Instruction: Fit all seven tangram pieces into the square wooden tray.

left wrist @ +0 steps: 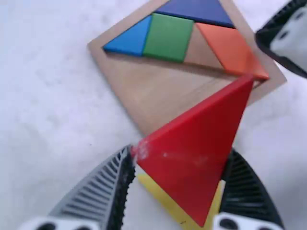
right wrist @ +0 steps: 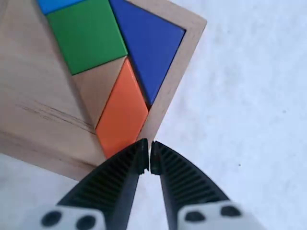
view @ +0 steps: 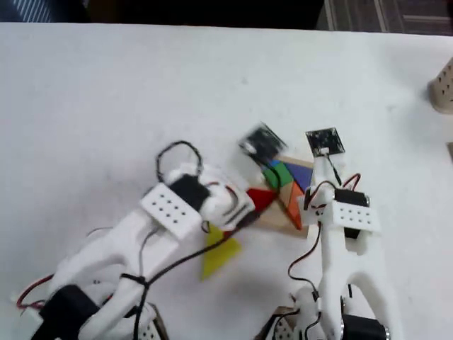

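The square wooden tray [view: 301, 164] lies between the two arms. A light blue triangle [left wrist: 127, 40], a green square [left wrist: 168, 36], a dark blue triangle [left wrist: 196, 9] and an orange parallelogram [left wrist: 230, 50] sit in its far half; bare wood [left wrist: 158, 96] shows in the near half. My left gripper [left wrist: 182, 158] is shut on a large red triangle [left wrist: 196, 163], held over the tray's near corner [view: 260, 200]. A yellow triangle [view: 219, 253] lies on the table below it. My right gripper [right wrist: 147, 153] is shut and empty, its tips at the tray rim [right wrist: 177, 81] beside the orange parallelogram [right wrist: 122, 115].
A beige perforated object [view: 442, 88] stands at the right edge of the white table [view: 106, 106]. The right gripper's body [left wrist: 285, 40] sits close to the tray's orange corner, near the red triangle's tip.
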Robot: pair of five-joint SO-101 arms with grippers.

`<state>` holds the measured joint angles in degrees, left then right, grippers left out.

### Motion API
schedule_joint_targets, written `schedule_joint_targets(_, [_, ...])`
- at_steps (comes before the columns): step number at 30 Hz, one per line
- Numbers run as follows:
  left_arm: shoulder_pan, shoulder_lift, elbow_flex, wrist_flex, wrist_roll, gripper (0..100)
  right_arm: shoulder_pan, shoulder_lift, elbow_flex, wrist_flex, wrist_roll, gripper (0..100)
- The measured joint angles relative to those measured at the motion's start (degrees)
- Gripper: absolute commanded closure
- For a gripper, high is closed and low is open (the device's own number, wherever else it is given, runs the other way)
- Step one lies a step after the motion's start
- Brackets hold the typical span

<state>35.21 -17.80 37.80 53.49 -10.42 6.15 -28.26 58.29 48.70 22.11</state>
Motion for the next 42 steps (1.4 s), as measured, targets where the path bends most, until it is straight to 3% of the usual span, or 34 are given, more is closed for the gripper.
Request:
schedule_joint_targets(8, [0.97,12.66,-5.10,-7.56,-5.19,97,2.55,0.00,0.00,0.00,0.00,97.8])
schedule_joint_targets(12, [0.97,16.79,-5.89,-9.67,-10.11,84,2.90,0.00,0.00,0.00,0.00,97.8])
schedule_joint_targets(18, [0.97,18.55,-5.89,-9.85,-11.08,58,2.81,0.00,0.00,0.00,0.00,97.8])
schedule_joint_targets(20, [0.97,18.55,-5.89,-9.85,-11.08,55,2.81,0.00,0.00,0.00,0.00,97.8])
schedule_joint_targets(25, [-2.20,17.41,-5.89,-9.58,-10.64,58,2.81,0.00,0.00,0.00,0.00,97.8])
schedule_joint_targets(36, [-14.59,-3.08,-5.89,-1.58,10.64,58,2.81,0.00,0.00,0.00,0.00,97.8])
schedule_joint_targets(39, [-14.33,-5.71,-3.25,-1.14,17.85,59,2.81,0.00,0.00,0.00,0.00,97.8])
schedule_joint_targets(42, [-10.46,-6.15,1.76,-1.14,19.87,59,2.81,0.00,0.00,0.00,0.00,97.8])
